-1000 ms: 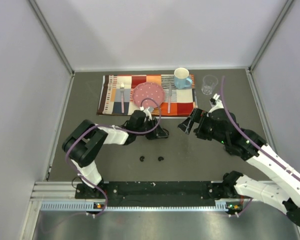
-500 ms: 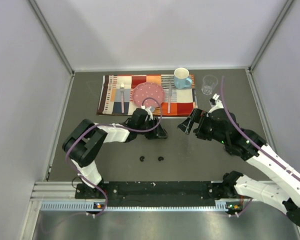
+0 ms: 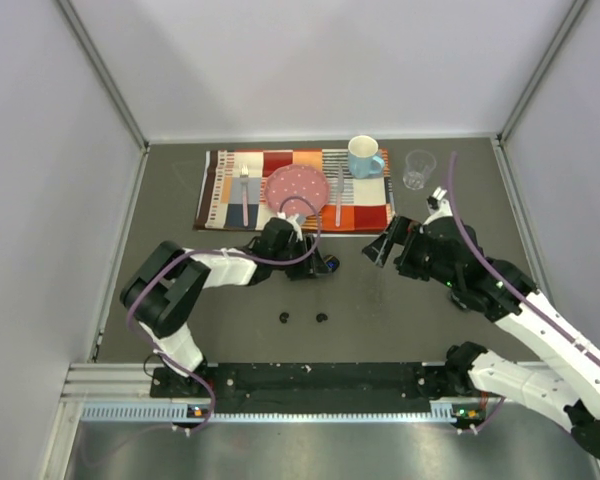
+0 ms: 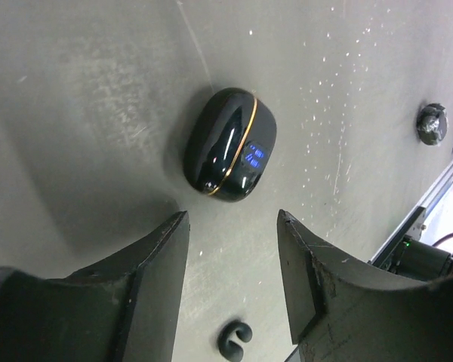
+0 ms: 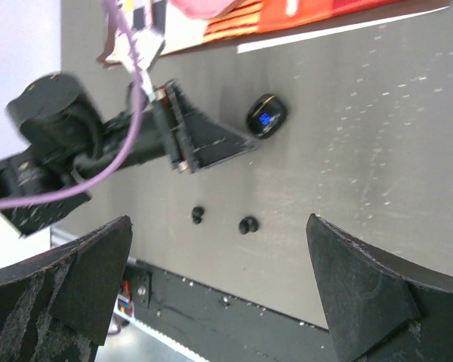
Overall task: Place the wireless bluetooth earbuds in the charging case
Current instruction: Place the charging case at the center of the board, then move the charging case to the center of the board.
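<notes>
I see 2 black earbuds (image 3: 284, 318) loose on the table (image 3: 400, 330) near the bases, none yet in the closed charging case (image 4: 230, 143), which lies free just beyond the left gripper (image 4: 232, 226), its jaws parted and empty, while the right gripper (image 3: 377, 250) gapes empty.

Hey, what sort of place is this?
Probably a robot test cell: white panels box in a grey table, a left arm and right arm sit on a metal rail, and the placemat with plate and mug looks staged.
</notes>
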{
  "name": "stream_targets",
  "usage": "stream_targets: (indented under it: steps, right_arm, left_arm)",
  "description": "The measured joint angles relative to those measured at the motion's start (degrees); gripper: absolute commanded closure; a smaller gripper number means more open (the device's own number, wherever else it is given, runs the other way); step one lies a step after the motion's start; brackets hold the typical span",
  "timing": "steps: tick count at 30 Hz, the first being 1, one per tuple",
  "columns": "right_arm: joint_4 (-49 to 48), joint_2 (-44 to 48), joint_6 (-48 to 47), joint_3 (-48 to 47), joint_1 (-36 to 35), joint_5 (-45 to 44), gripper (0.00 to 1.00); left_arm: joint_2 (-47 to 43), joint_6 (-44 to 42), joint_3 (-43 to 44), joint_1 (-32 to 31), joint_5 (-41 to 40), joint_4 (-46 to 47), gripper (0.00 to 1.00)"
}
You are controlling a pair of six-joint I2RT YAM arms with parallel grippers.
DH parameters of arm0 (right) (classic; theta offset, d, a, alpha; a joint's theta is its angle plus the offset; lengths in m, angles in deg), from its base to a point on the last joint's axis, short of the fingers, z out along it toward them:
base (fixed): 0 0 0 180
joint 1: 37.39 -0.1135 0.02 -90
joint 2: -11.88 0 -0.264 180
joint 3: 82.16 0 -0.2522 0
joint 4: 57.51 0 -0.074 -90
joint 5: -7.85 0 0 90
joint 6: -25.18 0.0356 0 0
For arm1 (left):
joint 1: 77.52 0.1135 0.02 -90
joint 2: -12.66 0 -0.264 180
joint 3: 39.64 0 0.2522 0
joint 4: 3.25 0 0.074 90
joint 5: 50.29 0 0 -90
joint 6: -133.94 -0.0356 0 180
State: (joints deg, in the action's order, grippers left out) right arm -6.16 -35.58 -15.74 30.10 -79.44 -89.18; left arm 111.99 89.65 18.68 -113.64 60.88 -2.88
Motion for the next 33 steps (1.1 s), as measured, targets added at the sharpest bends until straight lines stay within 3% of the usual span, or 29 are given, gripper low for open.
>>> stream_targets:
  steps: [6,12,17,21,22,25,33]
  right_arm:
    - [5.2,0.7,-0.2,1.1,11.0,-1.3,0.01]
    - [11.6,0.3,-1.0,4.9,26.5,0.2,0.01]
    - [16.9,0.3,-2.1,6.4,34.8,0.0,0.01]
    - [19.5,0.3,-3.1,7.6,44.2,0.6,0.01]
    - [19.7,0.3,-3.5,8.7,47.0,0.8,0.01]
    - [21.0,-0.8,-4.5,12.3,52.3,1.3,0.01]
    - [21.0,-8.5,-2.8,13.1,53.1,0.9,0.01]
  left_arm:
    - [-8.0,-3.1,-2.0,0.2,-4.1,-6.3,0.44]
    - [-21.2,-7.3,-2.1,0.2,-7.3,-10.8,0.48]
    - [-33.4,-11.2,-3.9,0.2,-9.5,-11.7,0.46]
    - [-42.7,-13.0,-7.4,0.2,-12.3,-10.3,0.29]
    - [-44.8,-13.3,-8.6,0.3,-13.1,-9.8,0.19]
    - [-49.1,-14.4,-12.0,0.4,-15.4,-9.5,0.01]
    - [-53.0,-18.4,-14.2,1.0,-20.7,-11.1,0.01]
